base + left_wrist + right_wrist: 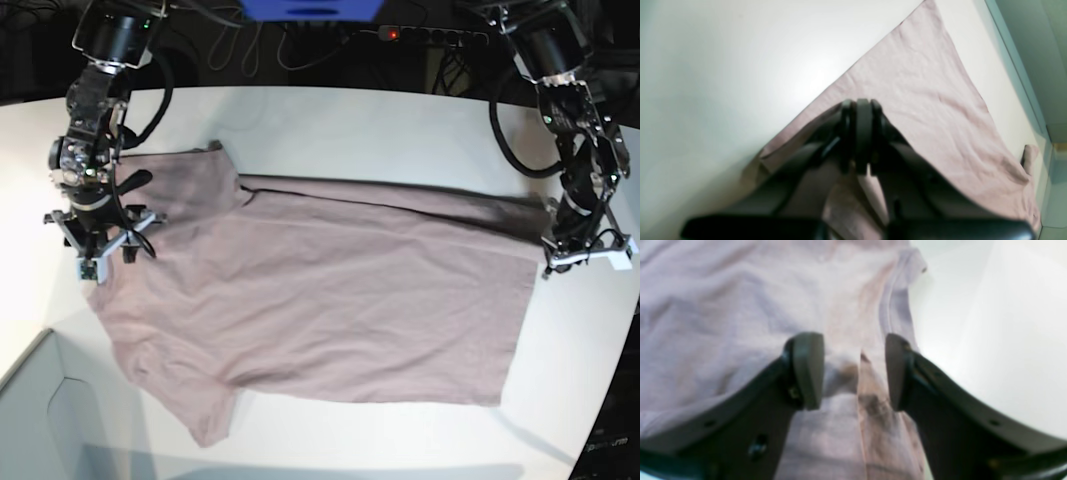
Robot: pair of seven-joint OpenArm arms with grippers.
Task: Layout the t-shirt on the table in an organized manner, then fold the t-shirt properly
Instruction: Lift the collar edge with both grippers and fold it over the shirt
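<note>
Base view, left to right. The right gripper (103,235) hangs over the shirt's shoulder area at the left side of the table (400,125). In its wrist view the jaws stand spread apart, fabric visible in the gap between them, nothing pinched; a hemmed sleeve or collar edge runs just right of the gap.

The t-shirt (330,310) lies spread across the middle of the white table, mostly flat, mild wrinkles. Neck end toward the left, bottom hem toward the right. One sleeve juts toward the near edge at lower left; the other sleeve lies near the far left corner of the cloth, close to the right gripper. The far long edge shows a folded-over ridge with a shadow line running to the right.

A pale box corner (40,400) sits at the lower left, apart from the shirt.

The left gripper (560,235) is at the shirt's far right corner. In its wrist view the jaws are pressed together, and a fold of shirt fabric rises to them, held in a pinch. Cloth slopes away from it down to the table.
</note>
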